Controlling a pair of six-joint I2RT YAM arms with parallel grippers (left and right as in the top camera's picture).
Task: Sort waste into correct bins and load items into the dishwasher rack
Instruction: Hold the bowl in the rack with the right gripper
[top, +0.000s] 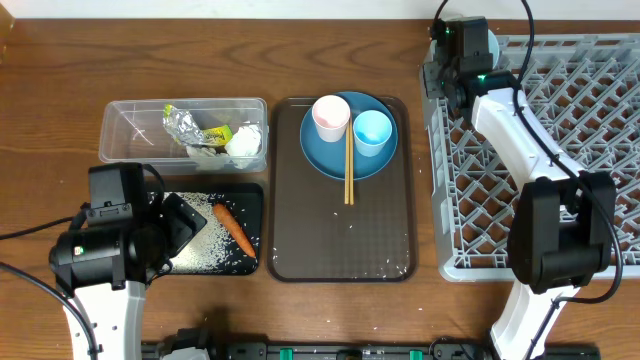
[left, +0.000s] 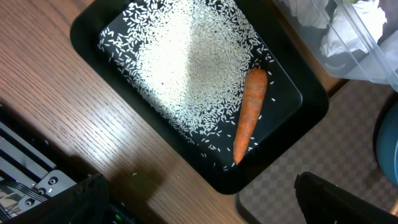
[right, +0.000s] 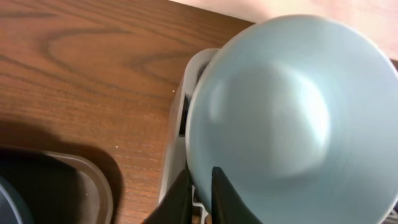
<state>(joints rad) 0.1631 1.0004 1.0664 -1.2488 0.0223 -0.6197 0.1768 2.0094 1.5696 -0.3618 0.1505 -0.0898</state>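
Observation:
My right gripper (right: 202, 193) is shut on the rim of the pale-blue bowl (right: 280, 112), holding it at the far-left corner of the grey rack (top: 570, 120). In the overhead view the arm hides the bowl. My left gripper (left: 199, 208) is open and empty over the black tray (top: 255, 195), which holds rice (left: 186, 62) and the carrot (left: 249, 115). The clear tub (top: 120, 120) holds foil (top: 183, 122), the yellow-green wrapper (top: 215, 133) and tissues (top: 243, 143). The dark-blue plate (top: 325, 160) carries the pink cup (top: 331, 117), light-blue cup (top: 372, 131) and chopsticks (top: 348, 170).
The plate sits at the far end of a brown serving tray (top: 290, 220) between the bins and the rack. A few rice grains lie on that tray's near end. The rack's grey edge (right: 177, 124) stands right beside the brown tray.

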